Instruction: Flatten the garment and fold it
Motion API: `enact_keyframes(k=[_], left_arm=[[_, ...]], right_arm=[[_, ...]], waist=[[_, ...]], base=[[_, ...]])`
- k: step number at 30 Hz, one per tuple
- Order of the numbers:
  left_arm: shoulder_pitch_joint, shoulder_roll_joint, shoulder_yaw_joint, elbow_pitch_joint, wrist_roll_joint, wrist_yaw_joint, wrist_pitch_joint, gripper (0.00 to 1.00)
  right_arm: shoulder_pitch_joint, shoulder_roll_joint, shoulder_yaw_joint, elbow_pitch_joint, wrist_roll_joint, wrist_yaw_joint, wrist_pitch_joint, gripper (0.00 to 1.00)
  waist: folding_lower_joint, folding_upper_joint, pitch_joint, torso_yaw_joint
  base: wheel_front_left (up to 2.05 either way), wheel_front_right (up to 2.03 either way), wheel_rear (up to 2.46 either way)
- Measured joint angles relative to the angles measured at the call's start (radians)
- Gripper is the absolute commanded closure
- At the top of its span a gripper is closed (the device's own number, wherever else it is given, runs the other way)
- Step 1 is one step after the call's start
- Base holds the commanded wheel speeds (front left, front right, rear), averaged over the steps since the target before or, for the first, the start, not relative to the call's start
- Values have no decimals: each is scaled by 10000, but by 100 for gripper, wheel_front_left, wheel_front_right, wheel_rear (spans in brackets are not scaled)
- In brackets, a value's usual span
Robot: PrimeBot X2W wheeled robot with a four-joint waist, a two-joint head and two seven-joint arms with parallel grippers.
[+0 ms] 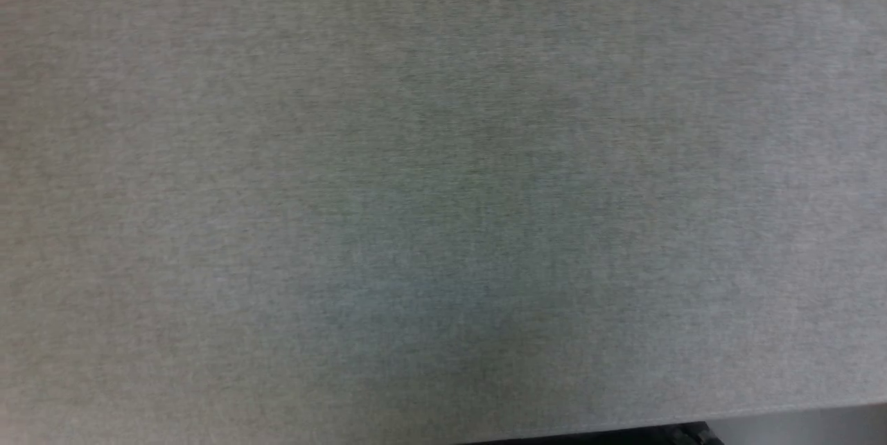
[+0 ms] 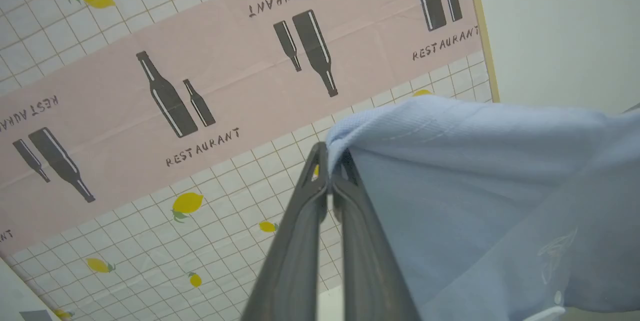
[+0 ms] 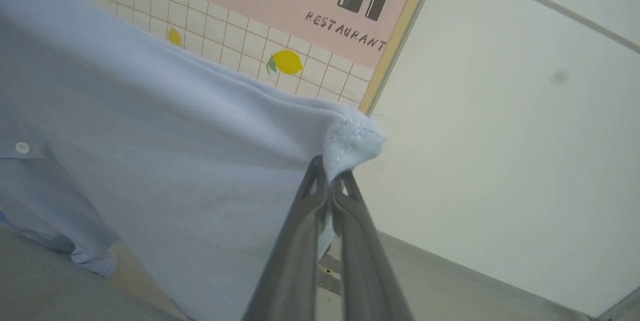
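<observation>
The garment (image 2: 480, 181) is a light blue shirt, held up in the air and stretched between my two grippers. In the left wrist view my left gripper (image 2: 330, 161) is shut on one corner of it, and the cloth spreads away to the right with a faint white logo (image 2: 555, 251) low down. In the right wrist view my right gripper (image 3: 330, 173) is shut on another corner of the garment (image 3: 175, 161), whose cloth spreads to the left; a white button (image 3: 22, 147) shows on it. The lower part hangs toward the grey surface (image 3: 45, 286).
The head view looks down on a bare grey felt table top (image 1: 443, 195), with its near edge (image 1: 762, 410) at the lower right. Behind the shirt hangs a pink and tiled backdrop (image 2: 200, 86) with bottles and lemons, beside a white wall (image 3: 500, 136).
</observation>
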State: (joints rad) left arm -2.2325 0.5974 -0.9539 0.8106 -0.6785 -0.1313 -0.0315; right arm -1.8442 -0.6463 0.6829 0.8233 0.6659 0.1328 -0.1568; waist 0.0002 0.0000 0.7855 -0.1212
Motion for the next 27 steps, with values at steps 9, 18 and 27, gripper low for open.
enact_keyframes(k=[9, 18, 27], left_arm=[[4177, 192, -384, -353, -1120, 228, -702, 100], [8585, 1145, -1058, -3060, -2111, 1151, -372, 100], [12477, 3350, -2238, -7505, -3219, 2556, 1152, 100]], right_arm=[[2325, 251, 1214, 428, 293, -2, -564, 100], [5316, -109, 2128, -136, 1112, -2, -729, 100], [8634, -1034, 2953, -1542, 1866, -2, -307, 100]], waist=[[-1, 0, -687, 316], [-3, 0, -2083, 656], [-3, 0, -3842, 1030]], base=[[0, 0, 0], [0, 0, 0], [0, 0, 0]])
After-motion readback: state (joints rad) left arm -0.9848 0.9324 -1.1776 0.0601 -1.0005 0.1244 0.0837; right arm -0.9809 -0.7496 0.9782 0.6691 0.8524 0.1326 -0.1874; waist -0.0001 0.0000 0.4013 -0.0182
